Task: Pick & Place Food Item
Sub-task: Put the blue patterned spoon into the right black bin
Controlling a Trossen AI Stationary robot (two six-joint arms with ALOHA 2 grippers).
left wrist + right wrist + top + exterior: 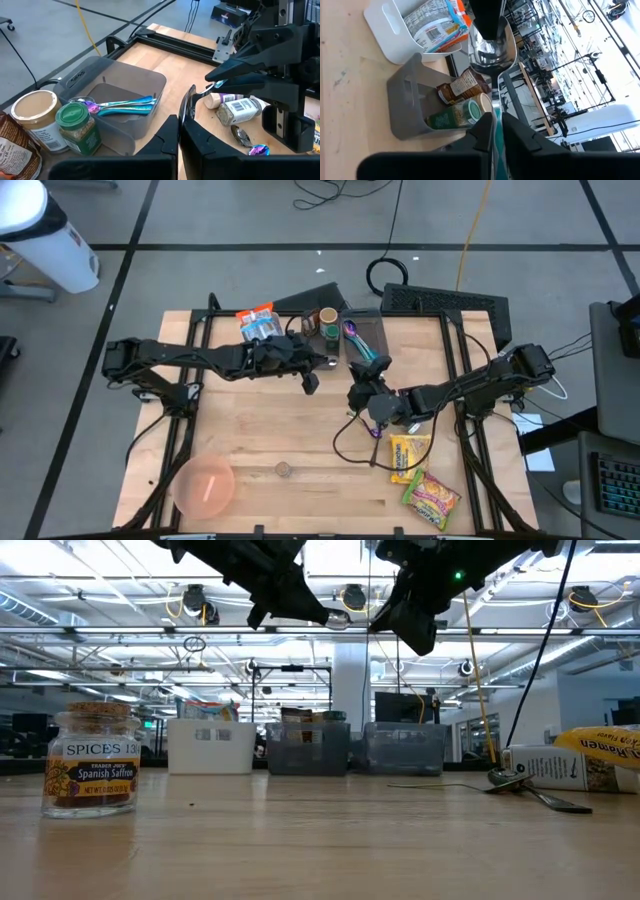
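Both claws, left (310,380) and right (372,412), grip one spoon (490,52) (above the table (300,450)).

Pink bowl (205,485), grey bin (131,86), keyboard (444,302)

From the grey bin (366,338) toward the near edge, my way is barred close by: my right gripper (372,372) and left gripper (308,372) meet there. Past them, bare wood runs to the pink bowl (205,486), broken only by the saffron jar (283,470); ramen packets (420,475) crowd the right.
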